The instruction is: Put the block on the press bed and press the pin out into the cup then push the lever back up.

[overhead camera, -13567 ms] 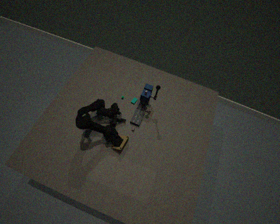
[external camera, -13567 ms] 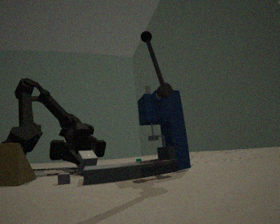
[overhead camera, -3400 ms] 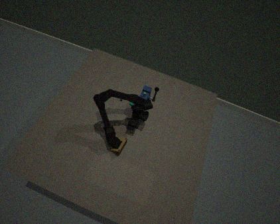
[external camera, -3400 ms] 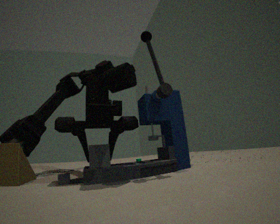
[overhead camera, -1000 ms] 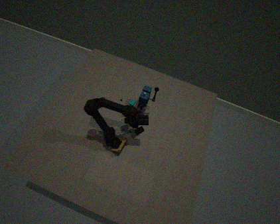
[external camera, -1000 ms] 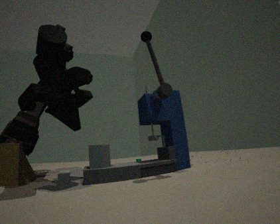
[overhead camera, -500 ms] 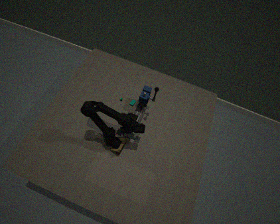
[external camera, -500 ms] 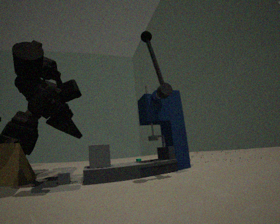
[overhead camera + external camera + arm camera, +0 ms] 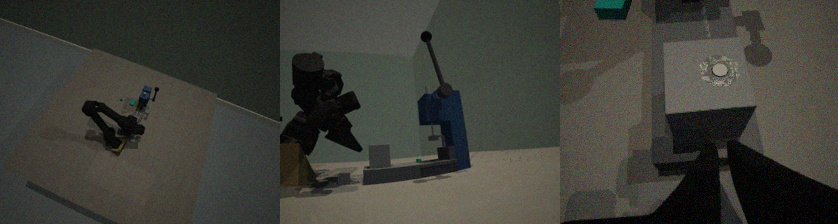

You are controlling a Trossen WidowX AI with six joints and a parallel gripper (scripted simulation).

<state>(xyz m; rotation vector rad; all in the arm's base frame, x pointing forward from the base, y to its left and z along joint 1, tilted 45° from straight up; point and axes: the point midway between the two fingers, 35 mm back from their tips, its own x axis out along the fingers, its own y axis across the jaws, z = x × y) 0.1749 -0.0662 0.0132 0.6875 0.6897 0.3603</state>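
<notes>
The block [image 9: 379,156] [image 9: 687,80] is a plain grey cube with a flat, level top face. It sits upright on the long grey base [image 9: 393,175] [image 9: 655,125] of the press, at the end farther from the blue press body [image 9: 144,97] [image 9: 460,132]. It is well apart from the punch [image 9: 432,128] and is not positioned under it.

The wrist view shows a pale, round pin [image 9: 720,70] in the top face, off-centre and encircled by a speckled ring. The exterior view does not resolve the pin, but shows the block's height and the lever [image 9: 155,94] [image 9: 435,63], raised with its black ball end uppermost. In the top view, the block cannot be made out beneath the arm [image 9: 103,116] [image 9: 323,103].

The gripper [image 9: 133,120] [image 9: 361,150] [image 9: 720,149] is closed, fingertips nearly together, with nothing clamped. It points down toward the block's outer side; contact with the block cannot be confirmed.

A teal block [image 9: 133,103] [image 9: 611,7] lies beside the press, with a small green piece [image 9: 121,99] near it. A small grey box [image 9: 344,179] stands near the base's outer end. The yellow stand [image 9: 123,146] [image 9: 289,166] is at the arm's foot. The exterior view shows open space between block and punch above the base.
</notes>
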